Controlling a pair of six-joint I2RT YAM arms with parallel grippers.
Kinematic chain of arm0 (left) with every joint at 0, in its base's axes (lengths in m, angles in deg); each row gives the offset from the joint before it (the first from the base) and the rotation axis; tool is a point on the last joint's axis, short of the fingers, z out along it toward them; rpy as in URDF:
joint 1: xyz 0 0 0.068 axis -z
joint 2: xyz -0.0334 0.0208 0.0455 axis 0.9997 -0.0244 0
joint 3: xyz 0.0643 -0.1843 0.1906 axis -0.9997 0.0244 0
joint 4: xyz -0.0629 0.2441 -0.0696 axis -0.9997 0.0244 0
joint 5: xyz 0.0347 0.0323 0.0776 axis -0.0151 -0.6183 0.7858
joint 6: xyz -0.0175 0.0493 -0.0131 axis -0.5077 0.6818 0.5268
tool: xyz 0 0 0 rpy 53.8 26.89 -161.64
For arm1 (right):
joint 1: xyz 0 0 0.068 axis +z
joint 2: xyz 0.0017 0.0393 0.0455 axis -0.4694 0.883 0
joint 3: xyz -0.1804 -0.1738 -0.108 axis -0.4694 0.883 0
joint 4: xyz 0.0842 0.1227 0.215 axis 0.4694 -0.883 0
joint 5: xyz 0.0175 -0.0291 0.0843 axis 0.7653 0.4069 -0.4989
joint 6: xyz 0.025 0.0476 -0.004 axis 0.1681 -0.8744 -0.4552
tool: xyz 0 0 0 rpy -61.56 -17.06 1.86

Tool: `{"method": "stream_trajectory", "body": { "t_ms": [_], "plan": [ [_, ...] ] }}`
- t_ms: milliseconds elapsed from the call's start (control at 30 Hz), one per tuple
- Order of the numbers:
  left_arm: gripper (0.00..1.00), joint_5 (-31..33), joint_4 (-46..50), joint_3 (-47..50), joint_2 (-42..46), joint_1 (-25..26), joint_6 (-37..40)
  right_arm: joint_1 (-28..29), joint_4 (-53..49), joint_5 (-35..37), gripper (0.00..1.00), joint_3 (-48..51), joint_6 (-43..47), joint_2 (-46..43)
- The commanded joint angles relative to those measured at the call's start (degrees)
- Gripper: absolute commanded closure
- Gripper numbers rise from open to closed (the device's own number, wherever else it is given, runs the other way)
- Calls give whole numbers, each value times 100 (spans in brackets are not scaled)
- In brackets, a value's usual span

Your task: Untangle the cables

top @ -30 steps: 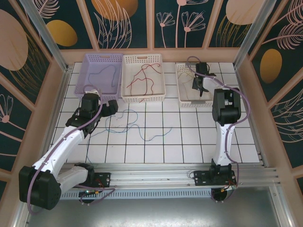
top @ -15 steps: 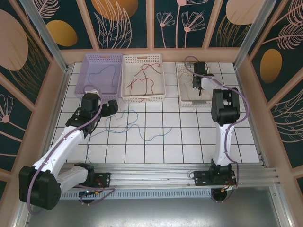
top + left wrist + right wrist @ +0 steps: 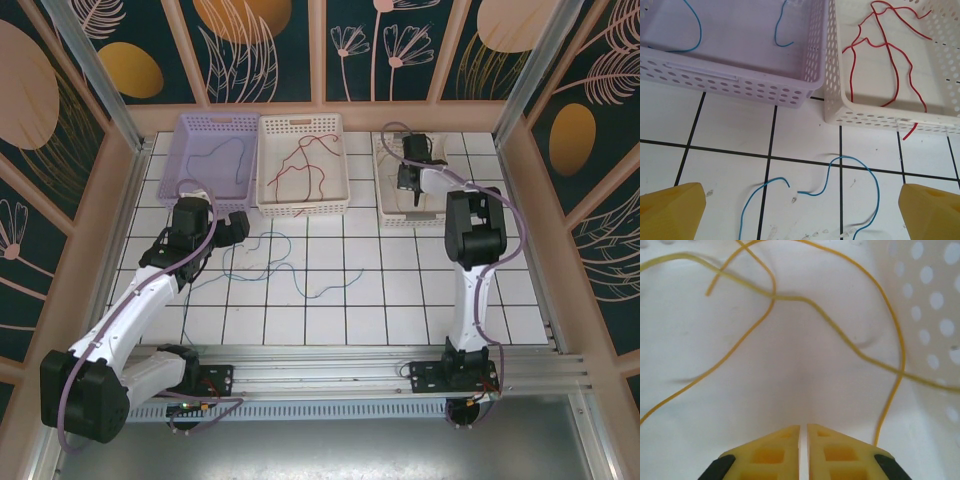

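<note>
Right gripper (image 3: pixel 803 429) pressed together, empty; yellow cables (image 3: pixel 774 296) lie just ahead in basket (image 3: pixel 935 300).

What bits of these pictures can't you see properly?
- Right wrist view: the yellow cables run off the picture's edges, and some parts are blurred.
- Top view: those cables are too thin to make out in the right basket, and the right gripper covers part of it.
- Left wrist view: the blue cable on the tiles drops past the bottom edge.
</note>
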Motion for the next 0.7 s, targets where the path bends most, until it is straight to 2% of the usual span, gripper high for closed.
{"method": "stream_trajectory", "body": {
  "t_ms": [0,100,233,333,500,667],
  "plan": [
    [1,-9,-4,-94,-20,28,90,221,221,-189,73,225,-204,-948],
    [2,34,32,-120,-49,28,75,508,236,-77,59,575,-256,-1558],
    [2,29,319,-172,-148,35,-57,1090,294,-213,48,1202,-263,-2414],
    [1,-25,647,-344,-320,102,-293,1561,329,-1229,43,1725,-323,-2922],
    [2,-284,565,-331,-188,128,-555,2520,906,-2759,37,2765,-252,-3405],
    [2,-446,561,-235,84,128,-622,3255,1664,-3347,35,3468,-187,-3238]
  ]
}}
